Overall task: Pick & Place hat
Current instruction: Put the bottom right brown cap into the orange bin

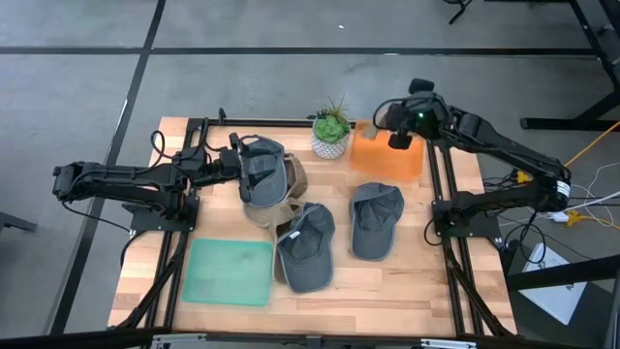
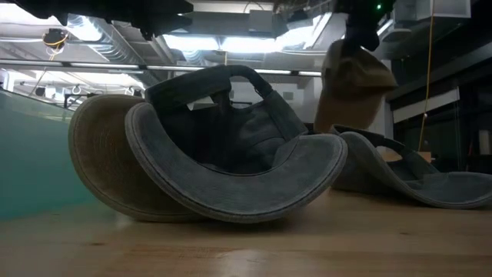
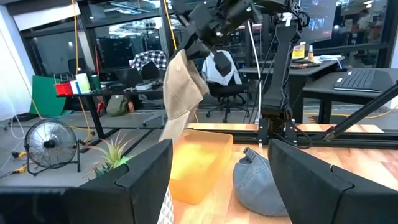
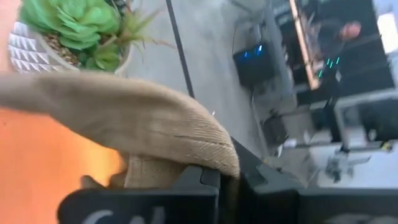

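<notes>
My right gripper [image 3: 200,38] is shut on a tan hat [image 3: 182,87], which hangs above the orange bin [image 1: 387,158] at the table's far right. The low view shows this tan hat [image 2: 354,77] in the air. My left gripper [image 1: 235,161] is open at the table's left. It hovers high above a grey hat [image 1: 263,171] that lies on another tan hat [image 1: 283,200]; it does not touch the grey hat. Two more grey hats [image 1: 308,248] [image 1: 376,219] lie crown-down on the table. My right gripper pinches the tan hat's upper edge [image 4: 155,134] between its two fingers [image 4: 205,186], coming from above. The hat is lifted clear and hangs slack below the fingers over the orange bin [image 3: 199,163]. One layer or several, I cannot tell.
A potted plant [image 1: 331,132] stands at the far edge, just left of the orange bin. A green tray [image 1: 231,272] lies at the near left. Black frame rails run along both sides of the table. Bare wood shows along the near edge.
</notes>
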You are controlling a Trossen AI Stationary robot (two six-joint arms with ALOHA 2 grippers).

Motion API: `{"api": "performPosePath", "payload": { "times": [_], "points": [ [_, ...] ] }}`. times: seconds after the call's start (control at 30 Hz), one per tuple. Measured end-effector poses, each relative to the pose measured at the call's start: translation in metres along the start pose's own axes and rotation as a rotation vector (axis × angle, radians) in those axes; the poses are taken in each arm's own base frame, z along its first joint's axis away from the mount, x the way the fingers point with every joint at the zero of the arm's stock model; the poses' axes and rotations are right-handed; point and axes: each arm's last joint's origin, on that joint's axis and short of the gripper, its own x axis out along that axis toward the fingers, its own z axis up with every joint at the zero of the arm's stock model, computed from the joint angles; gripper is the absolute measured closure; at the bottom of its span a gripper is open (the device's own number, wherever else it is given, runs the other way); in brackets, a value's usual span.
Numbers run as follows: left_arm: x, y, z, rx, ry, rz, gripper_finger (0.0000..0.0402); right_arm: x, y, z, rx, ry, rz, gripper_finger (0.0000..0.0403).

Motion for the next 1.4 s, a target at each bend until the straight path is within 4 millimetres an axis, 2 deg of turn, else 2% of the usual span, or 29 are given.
{"api": "performPosePath", "payload": {
  "times": [0.23, 0.53, 0.83, 1.1, 1.23, 1.4],
  "points": [
    [0.000, 0.000, 0.000, 0.000, 0.000, 0.000, 0.0146, 0.023, 0.003, -0.005, 0.066, 0.117, 0.022, 0.0395],
    [0.000, 0.000, 0.000, 0.000, 0.000, 0.000, 0.0146, 0.049, 0.011, -0.012, 0.048, 0.287, 0.025, 0.0395],
    [0.000, 0.000, 0.000, 0.000, 0.000, 0.000, 0.0145, 0.070, 0.031, -0.019, 0.074, 0.365, 0.063, 0.0395],
    [0.000, 0.000, 0.000, 0.000, 0.000, 0.000, 0.0147, 0.078, 0.037, -0.025, -0.031, 0.460, -0.109, 0.0395],
    [0.000, 0.000, 0.000, 0.000, 0.001, 0.000, 0.0147, 0.079, 0.038, -0.025, -0.035, 0.437, -0.070, 0.0395],
    [0.000, 0.000, 0.000, -0.001, 0.000, 0.000, 0.0148, 0.079, 0.041, -0.024, 0.047, 0.388, -0.005, 0.0395]
  ]
}}
